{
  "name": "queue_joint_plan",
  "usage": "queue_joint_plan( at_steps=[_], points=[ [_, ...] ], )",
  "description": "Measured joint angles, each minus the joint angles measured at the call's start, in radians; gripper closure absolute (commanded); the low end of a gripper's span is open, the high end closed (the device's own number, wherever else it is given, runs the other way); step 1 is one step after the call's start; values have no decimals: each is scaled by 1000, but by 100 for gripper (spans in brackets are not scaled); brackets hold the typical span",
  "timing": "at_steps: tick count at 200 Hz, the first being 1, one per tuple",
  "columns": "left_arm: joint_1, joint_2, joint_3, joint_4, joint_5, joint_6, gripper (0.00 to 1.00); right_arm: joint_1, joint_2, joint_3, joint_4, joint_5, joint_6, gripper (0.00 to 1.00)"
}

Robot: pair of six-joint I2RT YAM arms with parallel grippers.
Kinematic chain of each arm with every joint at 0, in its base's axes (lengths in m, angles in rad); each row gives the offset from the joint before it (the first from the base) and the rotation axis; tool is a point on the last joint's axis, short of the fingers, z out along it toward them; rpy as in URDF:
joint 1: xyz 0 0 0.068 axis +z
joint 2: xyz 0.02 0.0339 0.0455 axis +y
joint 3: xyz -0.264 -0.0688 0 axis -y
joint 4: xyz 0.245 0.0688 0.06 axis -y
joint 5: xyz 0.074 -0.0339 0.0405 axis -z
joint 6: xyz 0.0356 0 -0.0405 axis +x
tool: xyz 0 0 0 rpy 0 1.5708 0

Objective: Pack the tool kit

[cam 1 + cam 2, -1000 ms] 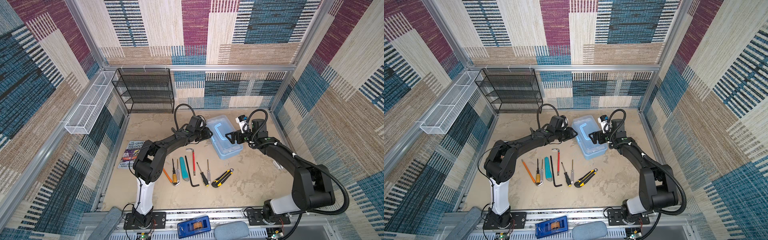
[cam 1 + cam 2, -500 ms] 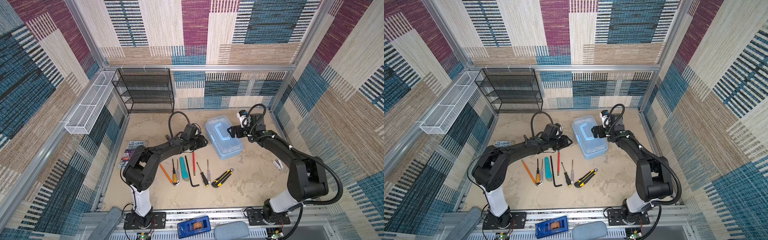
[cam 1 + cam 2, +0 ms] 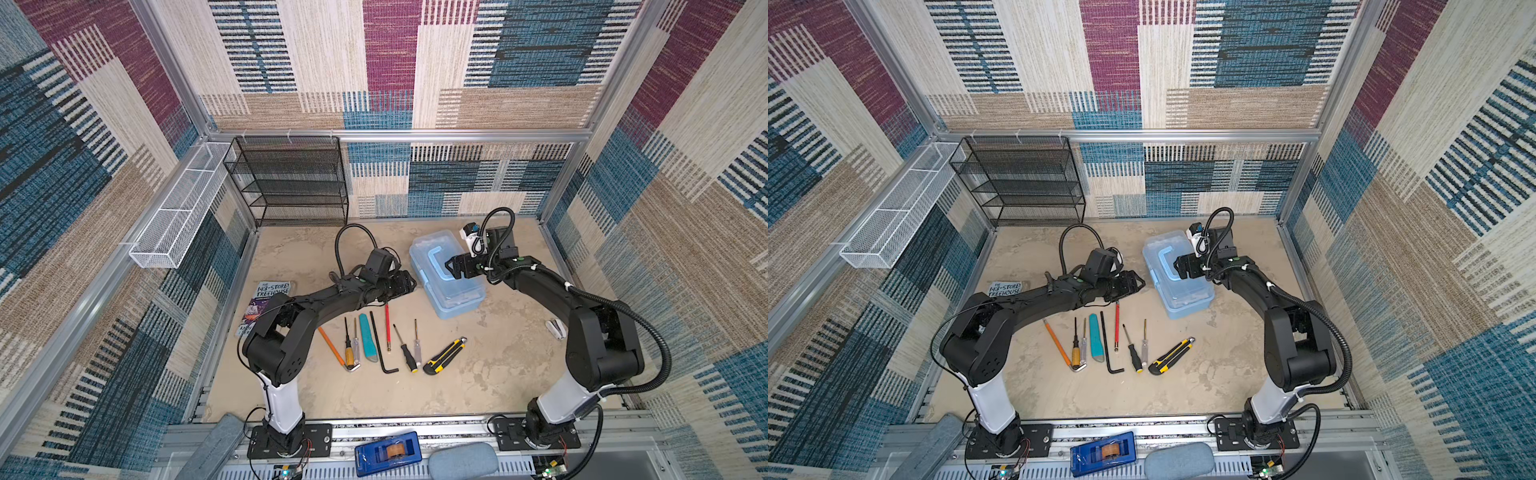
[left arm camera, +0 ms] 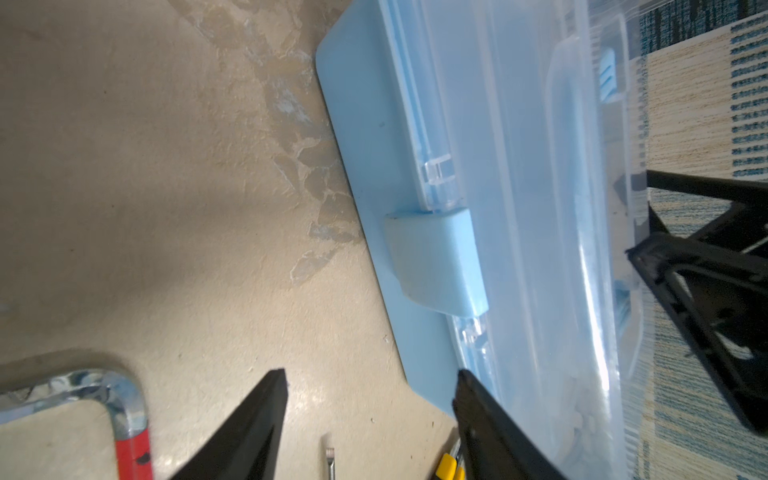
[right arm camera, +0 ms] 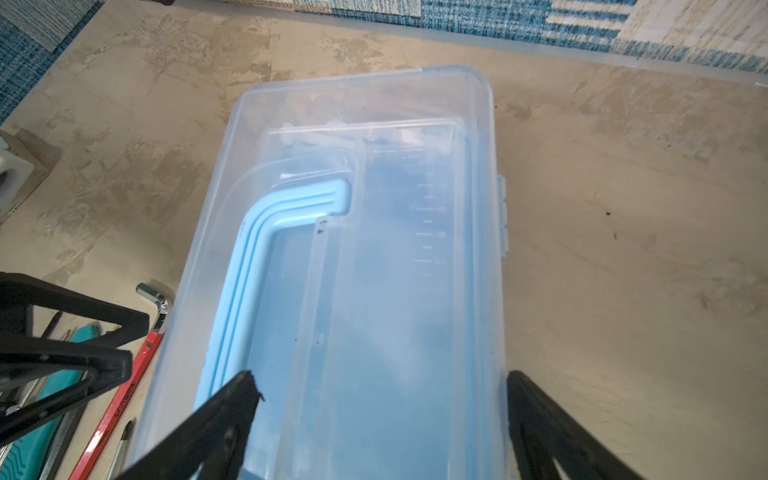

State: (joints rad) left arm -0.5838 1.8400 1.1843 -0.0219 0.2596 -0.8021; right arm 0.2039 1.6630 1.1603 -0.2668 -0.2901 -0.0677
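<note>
1. Partly cut off in both wrist views, the pale blue plastic case with clear lid point(image 3: 457, 299) rests on the tabletop point(image 3: 478, 374).
2. Left fingers point(image 4: 253, 419) are spread and empty, near its latch point(image 4: 432, 266).
3. Right fingers point(image 5: 220, 419) are spread above its lid.

**Top feeds bright and crisp, wrist feeds soft up close**

In both top views I get bright, even light from overhead. The row of tools point(image 3: 368, 340) casts only thin, pale shadows on the tabletop point(image 3: 478, 382). The centre is sharp. Toward 10 and 2 o'clock the frame uprights point(image 3: 174, 70) lean outward and the walls splay, which is wide-lens stretch.

My left wrist view is dimmer and warmer. A soft shadow band crosses the tabletop and a white glare streak sits on the clear lid point(image 4: 540, 208). The left gripper point(image 4: 372, 372) reads as blurred black wedges.

In the right wrist view the lid looks milky, and the right gripper point(image 5: 380, 374) is out of focus, with fuzzy edges.
</note>
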Motion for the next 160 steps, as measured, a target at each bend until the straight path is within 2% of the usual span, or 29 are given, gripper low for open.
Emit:
queue_joint_plan(
  at_steps=[67, 160],
  points=[
    [0, -11, -8, -1, -16, -4, 22, 4, 18, 2, -17, 31, -4, 6],
    [-2, 5, -5, -1, 9, -10, 22, 3, 69, 43, 5, 20, -3, 13]
  ],
)
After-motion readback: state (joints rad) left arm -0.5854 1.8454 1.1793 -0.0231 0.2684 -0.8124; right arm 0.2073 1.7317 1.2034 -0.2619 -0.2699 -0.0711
